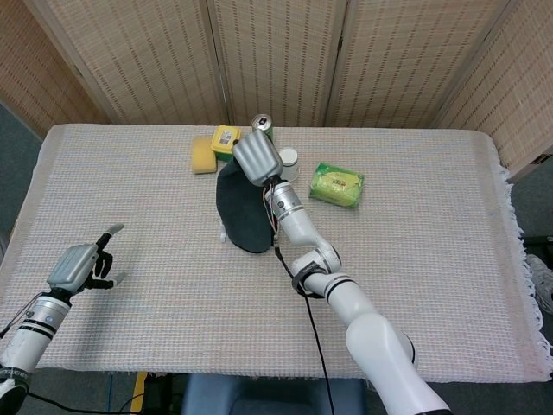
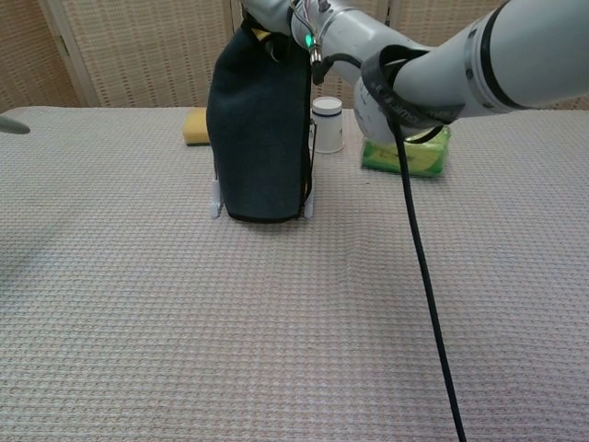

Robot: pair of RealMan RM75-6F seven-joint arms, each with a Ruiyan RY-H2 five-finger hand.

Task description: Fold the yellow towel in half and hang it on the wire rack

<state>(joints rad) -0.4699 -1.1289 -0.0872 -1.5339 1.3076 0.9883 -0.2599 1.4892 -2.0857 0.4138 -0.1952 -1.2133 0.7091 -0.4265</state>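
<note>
The towel (image 1: 243, 206) looks dark blue-black here, not yellow. It hangs folded from my right hand in front of the wire rack, whose white feet (image 2: 215, 201) show at the towel's lower corners (image 2: 260, 129). My right hand (image 1: 257, 157) sits at the towel's top with its back to the head camera. In the chest view its fingers (image 2: 271, 44) curl at the top fold and seem to grip it. My left hand (image 1: 82, 266) hovers near the table's front left, far from the rack, fingers apart and holding nothing.
Behind the rack stand a yellow sponge (image 1: 203, 156), a yellow container (image 1: 225, 139), a can (image 1: 262, 124) and a white cup (image 2: 328, 123). A green packet (image 1: 337, 184) lies to the right. A black cable (image 2: 423, 276) hangs from my right arm across the chest view.
</note>
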